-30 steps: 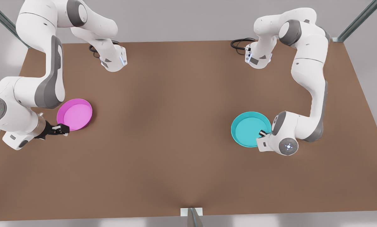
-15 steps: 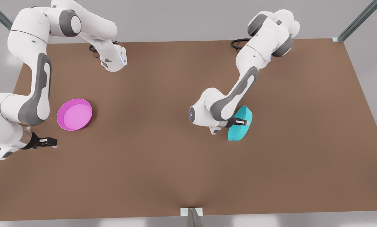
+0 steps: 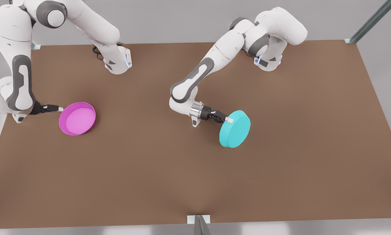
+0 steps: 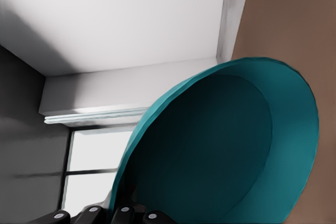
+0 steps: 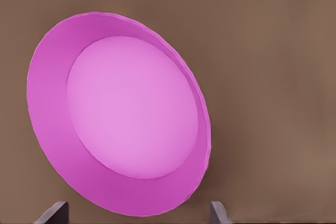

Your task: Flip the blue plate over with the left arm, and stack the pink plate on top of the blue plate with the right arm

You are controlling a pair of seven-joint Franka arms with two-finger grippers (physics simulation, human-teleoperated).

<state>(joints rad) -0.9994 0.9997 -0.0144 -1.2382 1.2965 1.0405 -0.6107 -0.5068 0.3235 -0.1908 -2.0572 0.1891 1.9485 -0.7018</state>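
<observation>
Front view: left claw [image 3: 228, 120] grips the blue plate [image 3: 236, 129] by its rim, base upward; right claw [image 3: 60, 109], fingers spread, flanks the pink plate [image 3: 78, 118], hollow upward on the desk [image 3: 169, 169].

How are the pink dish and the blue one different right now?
The pink plate lies open side up on the table; the blue plate is flipped, flat base up. The left gripper grips the blue plate's rim; the right gripper, open, only reaches the pink plate's edge. Both are round, shallow and alike in size.
</observation>
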